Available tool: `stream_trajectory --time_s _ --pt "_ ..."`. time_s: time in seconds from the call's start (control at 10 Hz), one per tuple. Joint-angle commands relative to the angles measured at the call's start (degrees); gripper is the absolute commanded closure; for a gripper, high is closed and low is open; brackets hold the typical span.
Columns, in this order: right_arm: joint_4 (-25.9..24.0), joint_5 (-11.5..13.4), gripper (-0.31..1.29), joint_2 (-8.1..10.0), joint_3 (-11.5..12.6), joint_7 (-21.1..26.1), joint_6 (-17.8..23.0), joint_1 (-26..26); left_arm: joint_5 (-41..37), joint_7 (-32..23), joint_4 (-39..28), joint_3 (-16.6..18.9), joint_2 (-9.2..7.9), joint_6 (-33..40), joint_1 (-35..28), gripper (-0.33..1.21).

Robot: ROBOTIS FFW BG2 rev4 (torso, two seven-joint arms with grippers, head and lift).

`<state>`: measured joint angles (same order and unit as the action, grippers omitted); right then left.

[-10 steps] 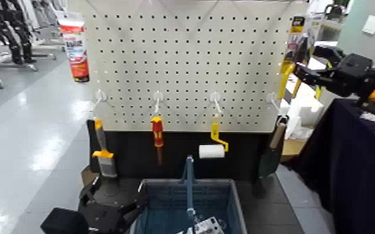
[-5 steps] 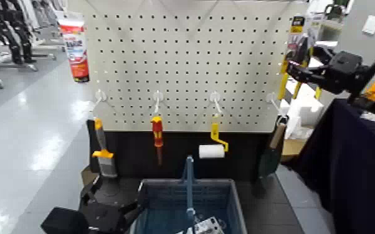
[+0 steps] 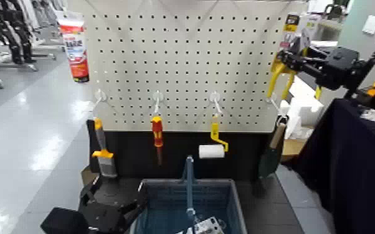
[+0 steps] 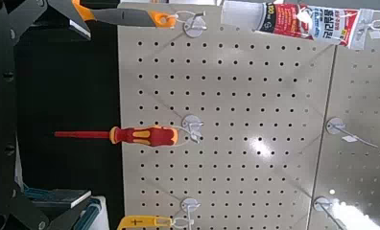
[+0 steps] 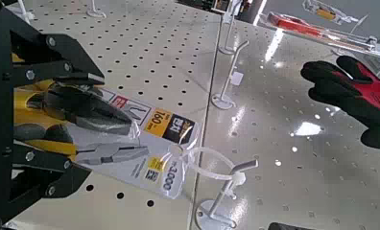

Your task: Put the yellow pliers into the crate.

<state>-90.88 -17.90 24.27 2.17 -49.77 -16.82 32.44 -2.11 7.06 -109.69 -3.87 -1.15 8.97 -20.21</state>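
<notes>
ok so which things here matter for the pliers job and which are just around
For the job:
- yellow pliers
- crate
- right hand, at the pliers

Just around:
- red-and-yellow screwdriver
- paint roller
- orange-handled tool
- red-and-white tube
- left hand, by the crate

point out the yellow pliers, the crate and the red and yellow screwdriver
yellow pliers (image 5: 111,153): right wrist view, on the grey metal jaws
crate (image 3: 232,205): head view, on its right side wall
screwdriver (image 3: 157,129): head view, on the red and yellow handle
</notes>
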Motion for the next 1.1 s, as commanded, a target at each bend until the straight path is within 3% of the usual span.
stream_trajectory --time_s 0.1,1.1 --pt "-0.35 0.68 1.1 0.08 -0.06 0.11 0.38 0.25 0.0 0.06 0.0 -0.09 0.01 0.0 0.0 0.14" --pt "-5.19 1.91 1.11 2.1 1.52 0.02 -1.46 1.84 -0.18 0.23 0.0 0.0 0.1 -0.53 0.0 0.14"
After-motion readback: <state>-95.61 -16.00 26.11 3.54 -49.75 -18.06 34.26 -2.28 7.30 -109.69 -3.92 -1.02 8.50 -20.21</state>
